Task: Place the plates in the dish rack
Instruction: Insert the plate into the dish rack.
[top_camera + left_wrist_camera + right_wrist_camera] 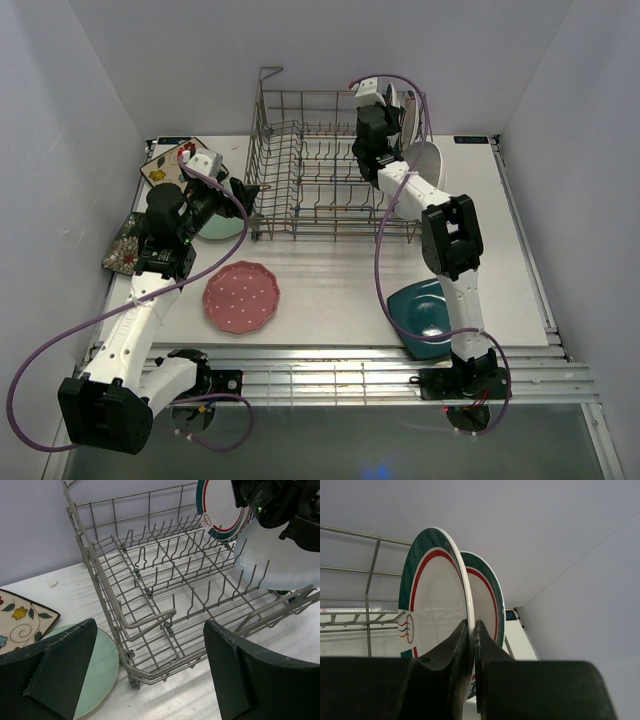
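The grey wire dish rack (320, 175) (165, 580) stands at the back of the table. My right gripper (390, 118) (471, 626) is at the rack's back right corner, shut on the rim of an upright teal-and-red-rimmed plate (432, 595) (220, 507). A second such plate (487, 600) stands just behind it. A white oval plate (425, 165) (280, 562) stands on edge at the rack's right end. My left gripper (245, 190) (150, 627) hangs open and empty at the rack's front left corner, beside a mint plate (222, 228) (100, 665).
A cream floral square plate (165, 165) (20, 620) and a dark floral square plate (125, 245) lie at the far left. In front of the rack lies a pink dotted plate (241, 296). A dark teal square plate (420, 315) lies by the right arm.
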